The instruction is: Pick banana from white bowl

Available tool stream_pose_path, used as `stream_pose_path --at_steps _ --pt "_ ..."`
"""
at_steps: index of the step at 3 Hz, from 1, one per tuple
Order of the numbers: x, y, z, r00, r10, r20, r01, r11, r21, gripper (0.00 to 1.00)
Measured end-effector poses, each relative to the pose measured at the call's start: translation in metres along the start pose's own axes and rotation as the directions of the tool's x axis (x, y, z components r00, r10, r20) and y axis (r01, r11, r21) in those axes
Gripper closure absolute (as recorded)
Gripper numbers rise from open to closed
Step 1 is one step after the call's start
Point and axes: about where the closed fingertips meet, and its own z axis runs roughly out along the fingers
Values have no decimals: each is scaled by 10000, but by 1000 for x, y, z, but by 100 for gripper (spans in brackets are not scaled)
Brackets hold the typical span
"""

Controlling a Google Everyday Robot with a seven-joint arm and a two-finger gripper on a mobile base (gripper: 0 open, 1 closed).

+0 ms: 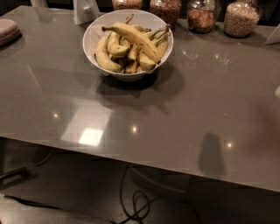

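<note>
The white bowl (129,76) stands on the grey table (175,113) near its back edge, left of centre. It holds a pile of several bananas. The banana (136,38), the longest one, lies across the top of the pile, with its dark-tipped stem pointing left and its far end at the bowl's right side. Shorter bananas lie under and beside it. The gripper is not in view. A small pale shape (277,92) shows at the right edge; I cannot tell what it is.
Several glass jars of grains (202,16) line the table's back edge behind the bowl. A white object (85,11) stands back left of the bowl, and a grey pad (6,31) lies at the far left. Cables (138,205) lie on the floor below the table's front edge.
</note>
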Motion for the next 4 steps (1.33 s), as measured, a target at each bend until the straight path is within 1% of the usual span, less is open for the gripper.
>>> stream_pose_path --at_steps 1,2,3,4 --pt "0 0 0 10000 2 6 -2 10000 -1 0" --pt "-30 -9 20 9911 412 1263 -386 9990 -233 0" --pt "-86 -32 64 9262 1321 3531 -1060 9901 -924 0" --pt "-147 -56 102 8143 1896 5485 -1062 9779 -1803 0"
